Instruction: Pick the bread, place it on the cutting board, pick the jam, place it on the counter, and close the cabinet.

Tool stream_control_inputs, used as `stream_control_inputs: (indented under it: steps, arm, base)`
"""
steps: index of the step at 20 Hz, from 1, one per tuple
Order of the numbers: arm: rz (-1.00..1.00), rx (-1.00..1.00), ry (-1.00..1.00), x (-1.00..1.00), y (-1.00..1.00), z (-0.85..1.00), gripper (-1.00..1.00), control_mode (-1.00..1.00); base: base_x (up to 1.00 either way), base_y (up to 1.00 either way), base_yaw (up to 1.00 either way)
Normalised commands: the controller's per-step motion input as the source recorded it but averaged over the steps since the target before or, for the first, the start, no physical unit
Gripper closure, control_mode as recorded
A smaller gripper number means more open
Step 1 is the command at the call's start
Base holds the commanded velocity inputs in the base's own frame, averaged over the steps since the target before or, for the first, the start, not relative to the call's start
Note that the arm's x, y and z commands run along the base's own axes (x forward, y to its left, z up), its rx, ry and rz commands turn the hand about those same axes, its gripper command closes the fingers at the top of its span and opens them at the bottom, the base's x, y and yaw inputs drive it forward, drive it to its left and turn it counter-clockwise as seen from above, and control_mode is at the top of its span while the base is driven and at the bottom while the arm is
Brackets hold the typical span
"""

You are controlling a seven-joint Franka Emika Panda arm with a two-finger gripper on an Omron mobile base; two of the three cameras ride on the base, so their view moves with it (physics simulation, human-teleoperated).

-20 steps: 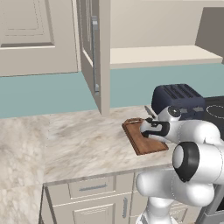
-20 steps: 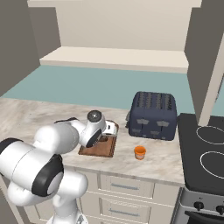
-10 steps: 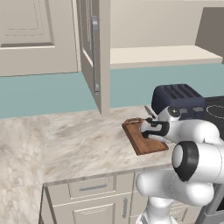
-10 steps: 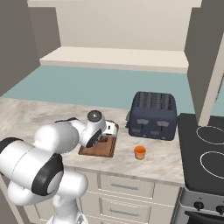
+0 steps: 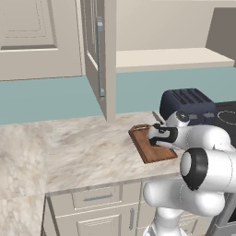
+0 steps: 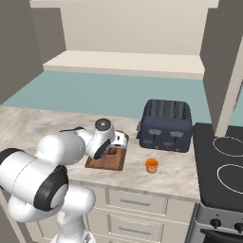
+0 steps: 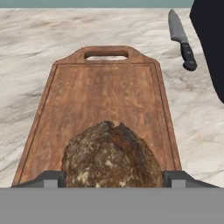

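Claw: the two-finger gripper (image 7: 112, 177) stood spread around the dark brown lumpy loaf of bread (image 7: 112, 156), a fingertip (image 7: 48, 178) at each flank; whether it pinched, I could not tell.
Bread: lay on the reddish-brown wooden cutting board (image 7: 105, 94).
Jam: the small orange jar (image 6: 152, 165) sat on the marbled beige counter (image 6: 42, 126), beside the dark blue toaster (image 6: 166, 124).
Cabinet: the beige panelled door (image 5: 97, 55) hung open.

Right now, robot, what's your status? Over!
Gripper straddling the bread, grip unclear. Bread over the cutting board. Jam on the counter. Cabinet door open.
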Motion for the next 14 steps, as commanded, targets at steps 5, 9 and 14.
stream_control_inputs:
  steps: [5,9,14]
  arm:
    - [0.0,0.0,0.0,0.0,0.0,0.0,-1.0,-1.0]
    - [0.0,0.0,0.0,0.0,0.0,0.0,-1.0,-1.0]
    - [0.0,0.0,-0.02,0.0,0.0,0.0,-1.0,-1.0]
  base:
    - [0.0,0.0,0.0]
    - [0.0,0.0,0.0]
    - [0.0,0.0,0.0]
